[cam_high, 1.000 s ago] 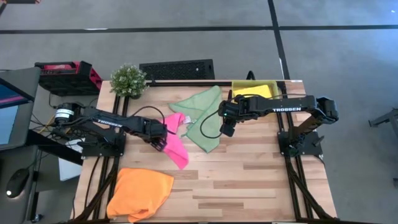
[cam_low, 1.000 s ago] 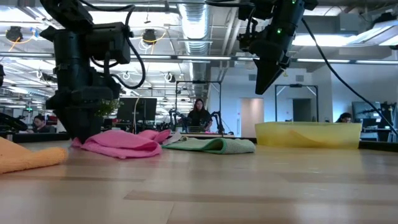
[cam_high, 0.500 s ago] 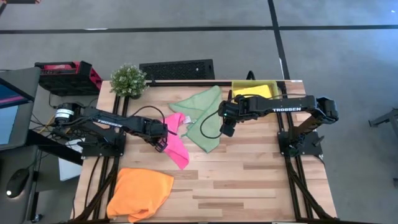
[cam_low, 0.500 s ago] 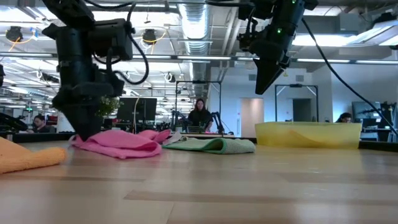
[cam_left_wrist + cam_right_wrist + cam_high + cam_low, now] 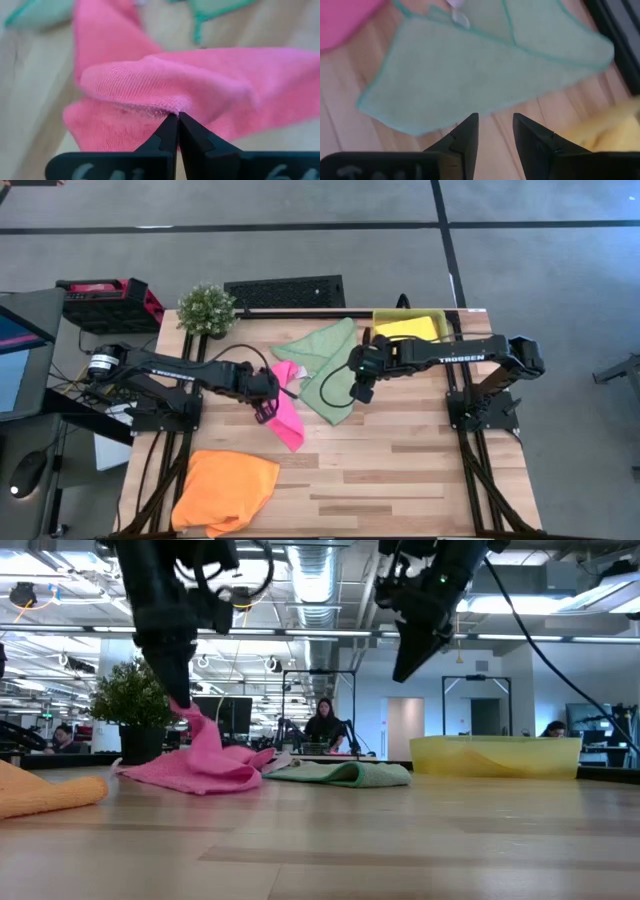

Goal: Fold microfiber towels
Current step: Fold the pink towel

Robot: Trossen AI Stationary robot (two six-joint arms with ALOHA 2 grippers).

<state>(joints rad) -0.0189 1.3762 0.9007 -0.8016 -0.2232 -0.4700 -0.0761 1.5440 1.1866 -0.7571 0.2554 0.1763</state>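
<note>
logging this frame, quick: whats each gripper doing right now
Left gripper: shut on the pink towel, a fold of it lifted off the table.
Right gripper: open, empty, hovering above the green towel.

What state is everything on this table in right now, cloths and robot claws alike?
Left gripper: shut on the pink towel, lifting one edge.
Right gripper: open, hovering above the green towel.
Green towel: spread out, partly folded over.
Orange towel: lying rumpled, untouched.
Yellow towel: in the yellow tray.
</note>
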